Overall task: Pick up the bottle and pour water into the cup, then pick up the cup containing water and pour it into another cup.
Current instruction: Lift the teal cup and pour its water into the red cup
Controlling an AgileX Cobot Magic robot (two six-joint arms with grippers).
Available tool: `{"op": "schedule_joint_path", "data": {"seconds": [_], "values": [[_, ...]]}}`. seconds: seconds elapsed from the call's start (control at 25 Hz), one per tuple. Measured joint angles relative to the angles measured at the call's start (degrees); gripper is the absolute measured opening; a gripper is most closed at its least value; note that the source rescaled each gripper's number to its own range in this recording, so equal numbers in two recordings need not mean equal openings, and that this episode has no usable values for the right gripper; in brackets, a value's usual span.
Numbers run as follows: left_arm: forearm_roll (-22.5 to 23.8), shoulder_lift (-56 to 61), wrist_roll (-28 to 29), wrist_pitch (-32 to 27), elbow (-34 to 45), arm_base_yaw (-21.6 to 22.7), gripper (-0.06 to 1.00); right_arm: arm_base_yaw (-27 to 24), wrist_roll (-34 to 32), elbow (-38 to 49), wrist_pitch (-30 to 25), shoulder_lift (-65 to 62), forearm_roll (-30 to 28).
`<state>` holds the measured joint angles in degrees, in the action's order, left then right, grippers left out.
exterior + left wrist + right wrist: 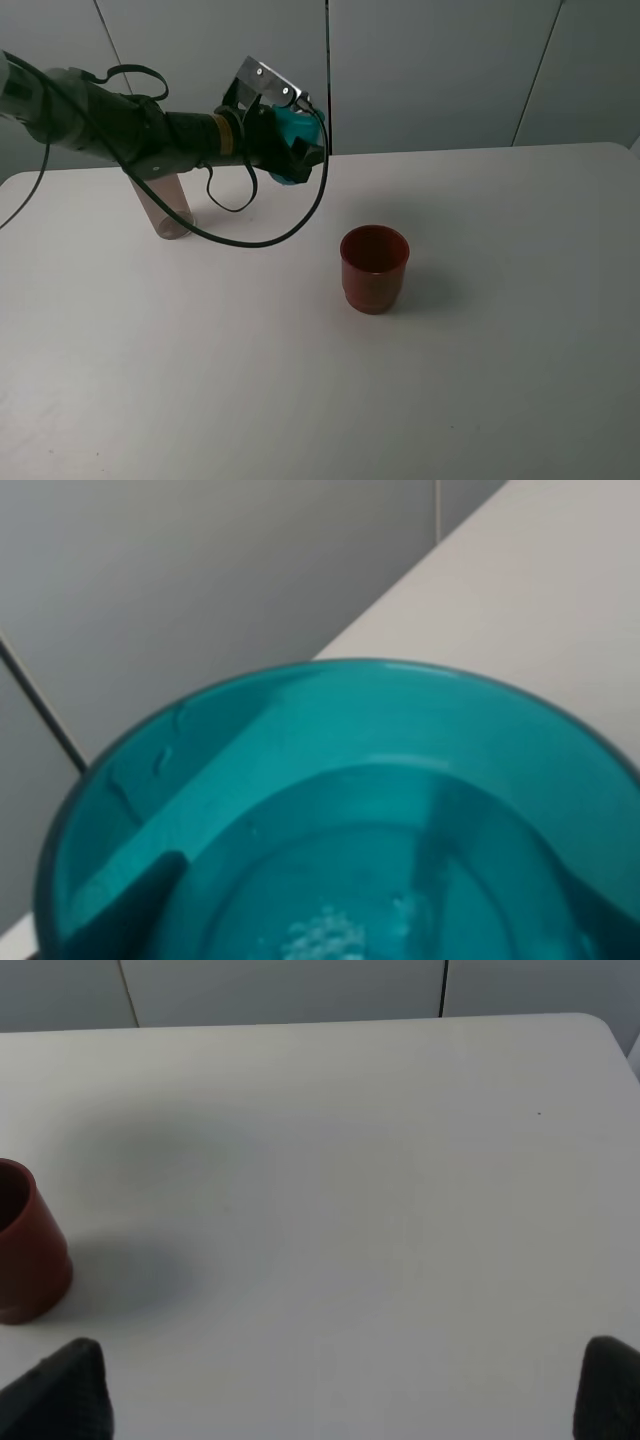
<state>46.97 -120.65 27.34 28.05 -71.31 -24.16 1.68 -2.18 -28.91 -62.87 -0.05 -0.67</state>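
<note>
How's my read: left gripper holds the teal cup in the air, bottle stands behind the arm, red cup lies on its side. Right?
Not quite: the red cup stands upright on the table, as the exterior high view shows. The left gripper does hold the teal cup in the air, and the bottle stands behind the arm.

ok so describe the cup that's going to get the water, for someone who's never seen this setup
Start at the white table; standing alone near its middle is the dark red cup. It is opaque, wide and squat with a stepped lower part, unlike the narrow teal tumbler held up in the air and the tall clear bottle standing at the back left.
</note>
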Motion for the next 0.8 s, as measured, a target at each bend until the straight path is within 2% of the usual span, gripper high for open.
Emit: {"op": "schedule_joint_path", "data": {"seconds": [0.08,0.32,0.8], "values": [[4.28,0.00,3.79,1.22,0.10,0.00,0.11,0.00,0.00,0.00,0.00,0.00,0.00],[23.61,0.08,14.29,4.28,0.10,-0.08,0.11,0.00,0.00,0.00,0.00,0.00,0.00],[40.58,3.87,17.65,6.85,0.21,-0.22,0.11,0.00,0.00,0.00,0.00,0.00,0.00]]}}
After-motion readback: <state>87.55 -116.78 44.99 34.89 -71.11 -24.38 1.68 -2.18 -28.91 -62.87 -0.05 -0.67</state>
